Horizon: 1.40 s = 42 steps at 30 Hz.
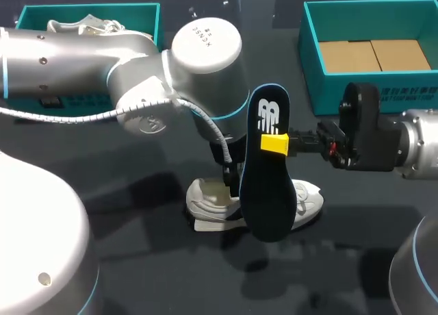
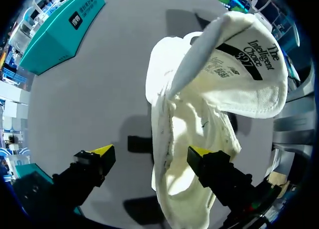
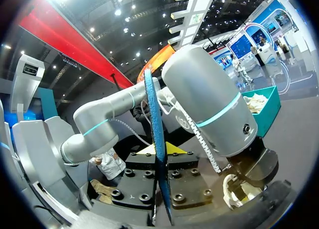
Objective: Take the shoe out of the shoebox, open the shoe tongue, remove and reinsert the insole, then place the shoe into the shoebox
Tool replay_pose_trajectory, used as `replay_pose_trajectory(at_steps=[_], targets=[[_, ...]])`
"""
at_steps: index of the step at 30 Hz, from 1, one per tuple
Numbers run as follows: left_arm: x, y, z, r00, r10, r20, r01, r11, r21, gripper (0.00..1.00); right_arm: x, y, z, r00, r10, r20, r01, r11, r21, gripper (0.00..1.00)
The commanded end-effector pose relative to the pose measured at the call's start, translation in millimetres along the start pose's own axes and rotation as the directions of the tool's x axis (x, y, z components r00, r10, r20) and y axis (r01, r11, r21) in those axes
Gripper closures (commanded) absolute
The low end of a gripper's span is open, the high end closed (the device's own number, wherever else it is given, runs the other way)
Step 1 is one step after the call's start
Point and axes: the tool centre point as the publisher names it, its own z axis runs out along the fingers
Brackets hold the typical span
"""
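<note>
A white shoe (image 1: 205, 204) lies on the dark table (image 1: 137, 212), its tongue (image 2: 239, 64) folded up and back. My right gripper (image 1: 277, 144) is shut on a dark blue insole (image 1: 268, 185), held upright on its edge just above the shoe. In the right wrist view the insole (image 3: 155, 139) runs edge-on between the yellow tips of the right gripper (image 3: 160, 152). My left gripper (image 2: 151, 152) stands open over the shoe (image 2: 199, 139), one finger inside the opening, the other outside its side wall. In the head view the left arm (image 1: 164, 89) and the insole partly hide the left fingers.
A teal shoebox (image 1: 34, 17) at the back left holds another white shoe (image 1: 82, 26). A second teal shoebox (image 1: 311, 27) at the back right shows only its cardboard bottom. The left arm's bulky elbow stands over the table's middle.
</note>
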Motion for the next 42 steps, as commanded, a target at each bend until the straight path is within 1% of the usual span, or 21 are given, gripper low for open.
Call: replay_pose_trajectory(at_steps=[1, 3, 4, 5, 7, 10, 12, 13, 14, 15, 19, 22, 24, 28, 31, 42], targets=[[-1.0, -5, 15, 1.0, -0.004, -0.006, 0.004, 1.0, -0.008, 0.18, 1.5, -1.4, 1, 1.0, 0.0, 0.005, 0.0, 1.0, -0.001, 1.0], [-0.5, -5, 18, 1.0, -0.007, -0.009, 0.007, 1.0, -0.011, 0.31, 1.5, -1.4, 1, 1.0, 0.0, 0.005, 0.0, 1.0, -0.001, 1.0], [-0.2, -5, 19, 1.0, -0.008, -0.01, 0.008, 1.0, -0.013, 0.41, 1.5, -1.4, 1, 1.0, 0.0, 0.005, 0.0, 1.0, -0.001, 1.0], [0.2, -4, 20, 1.0, -0.01, -0.013, 0.01, 1.0, -0.014, 0.48, 1.5, -1.4, 1, 1.0, 0.0, 0.005, 0.0, 1.0, -0.001, 1.0], [1.0, -4, 21, 1.0, -0.011, -0.016, 0.01, 1.0, -0.016, 0.49, 1.5, -1.4, 1, 1.0, 0.0, 0.005, 0.0, 1.0, -0.001, 1.0], [2.8, -5, 22, 1.0, -0.008, -0.023, 0.008, 1.0, -0.015, 0.57, 1.5, -1.4, 1, 1.0, 0.0, 0.005, 0.0, 1.0, -0.001, 1.0], [4.1, -5, 22, 1.0, -0.006, -0.027, 0.006, 1.0, -0.016, 0.66, 1.5, -1.4, 1, 1.0, 0.0, 0.005, 0.0, 1.0, -0.001, 1.0], [4.8, -5, 22, 1.0, -0.002, -0.031, 0.002, 1.0, -0.018, 0.74, 1.5, -1.4, 1, 1.0, 0.0, 0.005, 0.0, 1.0, -0.001, 1.0], [5.5, -5, 22, 0.999, 0.001, -0.033, -0.001, 1.0, -0.02, 0.95, 1.5, -1.4, 1, 1.0, 0.0, 0.005, 0.0, 1.0, -0.001, 1.0], [6.1, -5, 22, 0.999, 0.007, -0.04, -0.008, 1.0, -0.019, 1.0, 1.5, -1.4, 1, 1.0, 0.0, 0.005, 0.0, 1.0, -0.001, 1.0], [7.2, -5, 20, 0.997, 0.024, -0.07, -0.024, 1.0, -0.012, 1.0, 1.5, -1.4, 1, 1.0, 0.0, 0.005, 0.0, 1.0, -0.001, 1.0], [8.2, -4, 14, 0.993, 0.05, -0.104, -0.05, 0.999, 0.004, 1.0, 1.5, -1.4, 1, 1.0, 0.0, 0.005, 0.0, 1.0, -0.001, 1.0], [8.7, -3, 7, 0.986, 0.09, -0.141, -0.087, 0.996, 0.026, 1.0, 1.5, -1.4, 1, 1.0, 0.0, 0.005, 0.0, 1.0, -0.001, 1.0], [5.6, -2, -7, 0.971, 0.174, -0.164, -0.168, 0.985, 0.045, 1.0, 1.5, -1.4, 1, 1.0, 0.0, 0.005, 0.0, 1.0, -0.001, 1.0], [0.1, -2, -24, 0.942, 0.294, -0.164, -0.282, 0.955, 0.091, 1.0, 1.5, -1.4, 1, 1.0, 0.0, 0.005, 0.0, 1.0, -0.001, 1.0], [0.1, -2, -24, 0.942, 0.294, -0.164, -0.282, 0.955, 0.091, 1.0, 1.5, -1.4, 1, 1.0, 0.0, 0.005, 0.0, 1.0, -0.001, 1.0]])
